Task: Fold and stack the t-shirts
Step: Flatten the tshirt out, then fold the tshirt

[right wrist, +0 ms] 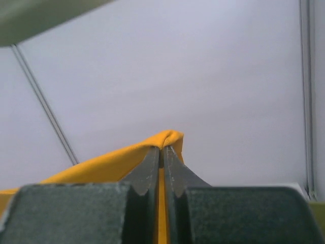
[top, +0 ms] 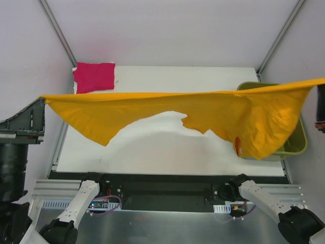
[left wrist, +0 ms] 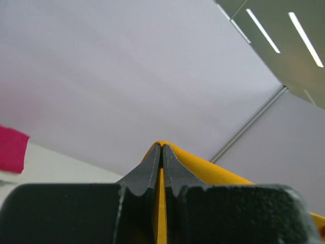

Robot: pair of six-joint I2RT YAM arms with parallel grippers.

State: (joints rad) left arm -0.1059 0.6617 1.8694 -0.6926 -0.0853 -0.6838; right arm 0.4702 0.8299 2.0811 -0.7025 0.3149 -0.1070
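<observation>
Black jaws of the left gripper (left wrist: 161, 152) are pressed together on one corner of the yellow t-shirt (top: 203, 109), and the right gripper (right wrist: 163, 152) is clamped likewise on another. The shirt hangs stretched between them above the table (top: 152, 157), not yet laid flat or folded. One pink t-shirt (top: 94, 76) lies folded at the far left corner. A green bin (top: 299, 145) stands at the right edge.
</observation>
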